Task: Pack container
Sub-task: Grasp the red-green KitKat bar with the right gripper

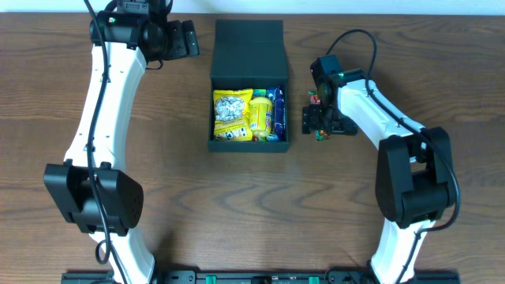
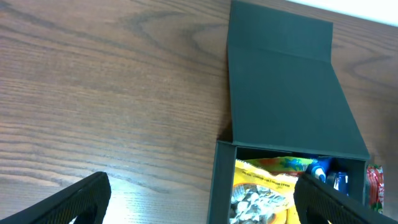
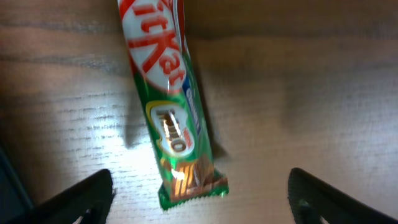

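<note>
The dark green container [image 1: 248,145] stands at the table's middle, its flap lid [image 1: 248,49] laid open toward the back. Inside lie a yellow snack packet [image 1: 231,114], a yellow bottle [image 1: 261,114] and a blue packet [image 1: 277,110]. My right gripper [image 1: 318,118] is open just right of the container, over a green and red KitKat bar [image 3: 165,106] lying flat on the table; its open fingers [image 3: 202,199] straddle the bar's near end without touching it. My left gripper [image 1: 186,38] is open and empty at the lid's left; its wrist view [image 2: 202,202] shows the container's left wall [image 2: 222,180].
The wood table [image 1: 394,63] runs to a pale far edge. The KitKat bar's red end [image 2: 375,183] shows right of the container in the left wrist view. Both arm bases stand at the front edge.
</note>
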You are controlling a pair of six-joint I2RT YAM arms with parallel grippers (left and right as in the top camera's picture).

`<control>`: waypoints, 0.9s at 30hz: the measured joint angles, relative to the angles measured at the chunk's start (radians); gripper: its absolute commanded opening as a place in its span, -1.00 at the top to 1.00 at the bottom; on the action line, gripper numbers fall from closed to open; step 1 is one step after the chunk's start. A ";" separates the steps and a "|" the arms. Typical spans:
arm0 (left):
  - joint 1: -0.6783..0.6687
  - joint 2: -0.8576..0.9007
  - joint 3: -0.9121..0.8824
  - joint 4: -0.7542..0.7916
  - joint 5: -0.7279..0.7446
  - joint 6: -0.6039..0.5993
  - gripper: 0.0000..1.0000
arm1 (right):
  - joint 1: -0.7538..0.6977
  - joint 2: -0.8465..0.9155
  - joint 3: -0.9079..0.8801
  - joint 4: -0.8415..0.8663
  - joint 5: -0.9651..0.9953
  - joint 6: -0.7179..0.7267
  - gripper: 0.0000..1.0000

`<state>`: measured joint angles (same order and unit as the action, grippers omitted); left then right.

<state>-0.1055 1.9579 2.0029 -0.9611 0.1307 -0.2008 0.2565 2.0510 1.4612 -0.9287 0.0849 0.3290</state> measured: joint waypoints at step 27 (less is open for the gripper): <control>0.000 0.000 0.000 0.019 0.000 0.000 -0.91 | -0.002 0.000 -0.055 0.077 -0.064 -0.087 0.78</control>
<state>-0.1055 1.9579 2.0029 -0.9421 0.1307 -0.2012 0.2543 2.0506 1.4059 -0.8513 0.0212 0.2417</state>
